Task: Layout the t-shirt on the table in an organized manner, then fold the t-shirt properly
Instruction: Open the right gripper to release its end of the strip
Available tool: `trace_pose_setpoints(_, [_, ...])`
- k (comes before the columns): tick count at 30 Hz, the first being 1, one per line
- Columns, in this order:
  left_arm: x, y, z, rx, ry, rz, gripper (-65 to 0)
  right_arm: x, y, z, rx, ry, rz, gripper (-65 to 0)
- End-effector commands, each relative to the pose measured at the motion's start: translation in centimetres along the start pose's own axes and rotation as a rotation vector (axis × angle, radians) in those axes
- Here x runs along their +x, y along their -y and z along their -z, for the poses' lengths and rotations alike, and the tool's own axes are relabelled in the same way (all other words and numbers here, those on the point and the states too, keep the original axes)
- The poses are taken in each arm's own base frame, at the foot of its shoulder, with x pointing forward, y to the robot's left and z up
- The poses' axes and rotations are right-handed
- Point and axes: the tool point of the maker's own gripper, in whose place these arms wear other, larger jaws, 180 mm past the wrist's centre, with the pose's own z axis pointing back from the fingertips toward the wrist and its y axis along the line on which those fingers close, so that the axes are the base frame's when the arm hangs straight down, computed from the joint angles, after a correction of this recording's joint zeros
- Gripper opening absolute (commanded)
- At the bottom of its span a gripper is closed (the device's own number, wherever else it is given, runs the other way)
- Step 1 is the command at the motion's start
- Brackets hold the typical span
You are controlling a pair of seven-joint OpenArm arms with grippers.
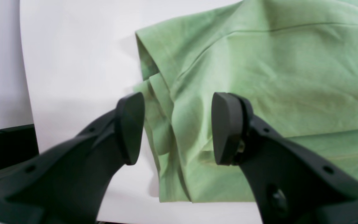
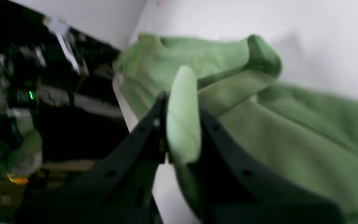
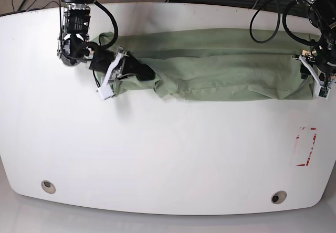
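The pale green t-shirt lies stretched in a long wrinkled band across the far part of the white table. At its left end my right gripper is shut on the cloth. In the right wrist view a light fold of t-shirt sticks up between the closed jaws of that gripper. At the band's right end my left gripper stands open. In the left wrist view its fingers straddle a bunched edge of the t-shirt without pinching it.
A red-marked rectangle sits near the table's right edge. Two round grommet holes lie along the front edge. Dark cables hang behind the back edge. Dark equipment shows past the table edge in the right wrist view.
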Motion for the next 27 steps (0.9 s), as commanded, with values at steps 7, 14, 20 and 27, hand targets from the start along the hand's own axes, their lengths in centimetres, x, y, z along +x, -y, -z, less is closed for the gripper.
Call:
trace_pose_setpoints(7, [1.2,-0.9,-0.5,0.023,0.038,0.012,-33.8,-1.1,-2.4,-1.0,0.032,-0.032,-0.064,-64.2])
trace_pose_setpoints(14, [1.2,-0.9,-0.5,0.023,0.038,0.012,-33.8,-3.9,-3.0,-0.6,0.058,-0.117,-0.037,-57.4])
trace_pose_setpoints(20, [1.2,-0.9,-0.5,0.023,0.038,0.012,-33.8,-5.8,-3.5,-0.5,0.074,-0.163,-0.011,-33.6])
trace_pose_setpoints(27, [1.2,-0.9,-0.5,0.023,0.038,0.012,-33.8,-6.6,-2.4,-2.2,0.019,-0.140,0.033,-14.1])
